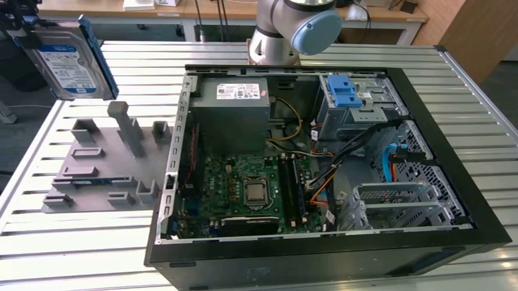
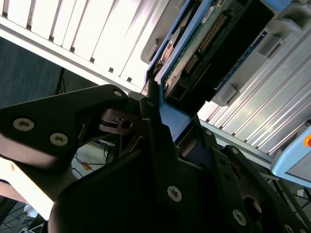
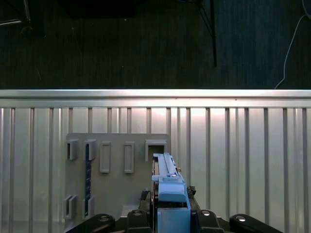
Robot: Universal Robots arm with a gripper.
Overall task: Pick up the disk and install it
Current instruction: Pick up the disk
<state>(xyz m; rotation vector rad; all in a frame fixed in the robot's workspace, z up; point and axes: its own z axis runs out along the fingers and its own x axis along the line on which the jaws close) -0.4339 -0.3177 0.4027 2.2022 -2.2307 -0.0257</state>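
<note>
At the exterior view's far upper left, I see the disk (image 1: pixel 69 57) held up in the air, standing on edge and slightly tilted, with its blue-and-white label facing the camera. The gripper (image 1: pixel 23 27) grips it from the upper end. The disk hangs above the back corner of the slatted table (image 1: pixel 81 242), over and behind the grey fixture plate (image 1: pixel 97 163), and touches neither. It is well apart from the open computer case (image 1: pixel 324 254). Inside the case I note the grey power supply (image 1: pixel 235 109), the drive cage (image 1: pixel 352 97) with its two blue tabs, and the motherboard (image 1: pixel 251 188). The arm's base (image 1: pixel 292 30) stands behind the case.

In the second wrist view, the gripper (image 2: pixel 165 111) has its black fingers (image 2: pixel 150 126) closed tight on the disk's (image 2: pixel 204 39) blue carrier rail (image 2: pixel 172 119). The disk's underside, with its green circuit board and connector, faces this camera. The bright table slats (image 2: pixel 87 34) run behind it.

In the first wrist view, I see the disk (image 3: pixel 167 177) edge-on, its blue rail end nearest the camera, clamped between the gripper's (image 3: pixel 172 213) two sides. Behind it lies the fixture plate (image 3: pixel 116 204) with its open slots on the table (image 3: pixel 243 145). Dark floor (image 3: pixel 146 48) lies past the table's edge.
</note>
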